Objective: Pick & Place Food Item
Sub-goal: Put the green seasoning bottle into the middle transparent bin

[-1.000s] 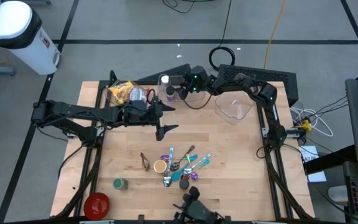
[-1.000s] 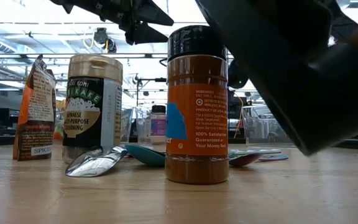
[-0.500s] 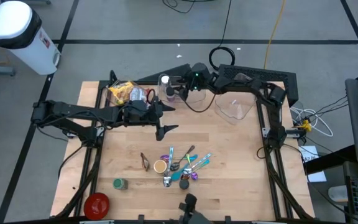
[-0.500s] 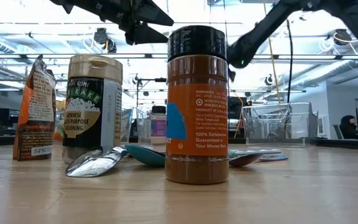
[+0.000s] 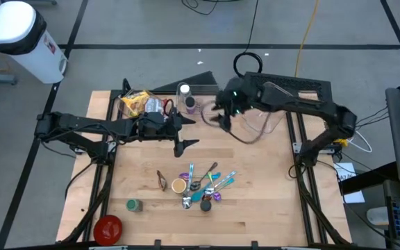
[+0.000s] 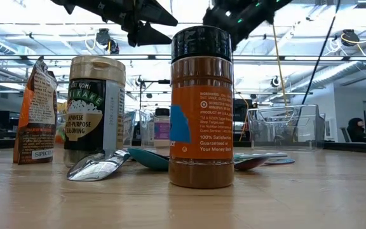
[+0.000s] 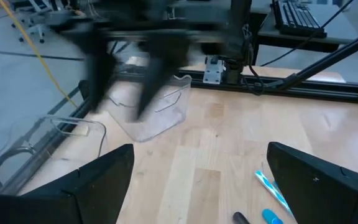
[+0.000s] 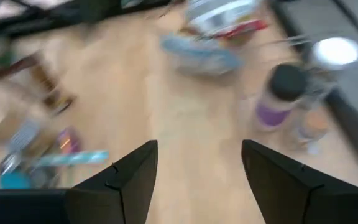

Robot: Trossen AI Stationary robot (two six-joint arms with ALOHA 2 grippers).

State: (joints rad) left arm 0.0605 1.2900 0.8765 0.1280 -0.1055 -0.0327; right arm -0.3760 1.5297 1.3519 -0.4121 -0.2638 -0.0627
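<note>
At the table's far edge stand a purple-labelled bottle with a dark cap (image 5: 189, 105) (image 8: 277, 94), a white-capped jar (image 5: 183, 89) and a yellow snack bag (image 5: 135, 103). My right gripper (image 5: 220, 114) (image 8: 197, 180) hangs open in the air just right of these bottles, with nothing between its fingers. My left gripper (image 5: 190, 132) (image 7: 197, 180) hovers open over the table's middle and holds nothing. Nearer the front, a brown spice bottle (image 6: 201, 108), a seasoning jar (image 6: 94, 112) and a spice packet (image 6: 37, 114) stand upright on the table.
A clear plastic container (image 5: 263, 123) (image 7: 151, 115) sits at the far right. Several coloured spoons (image 5: 208, 186) lie beside the spice bottle (image 5: 179, 185). A green jar (image 5: 135, 205) and a red bowl (image 5: 108, 227) are at the near left.
My right gripper has drawn back from the bottles at the far edge, rising and swinging toward the table's right and near side while rolling; its arm's elbow has swung out to the right. A dark object at the table's near edge has left view.
</note>
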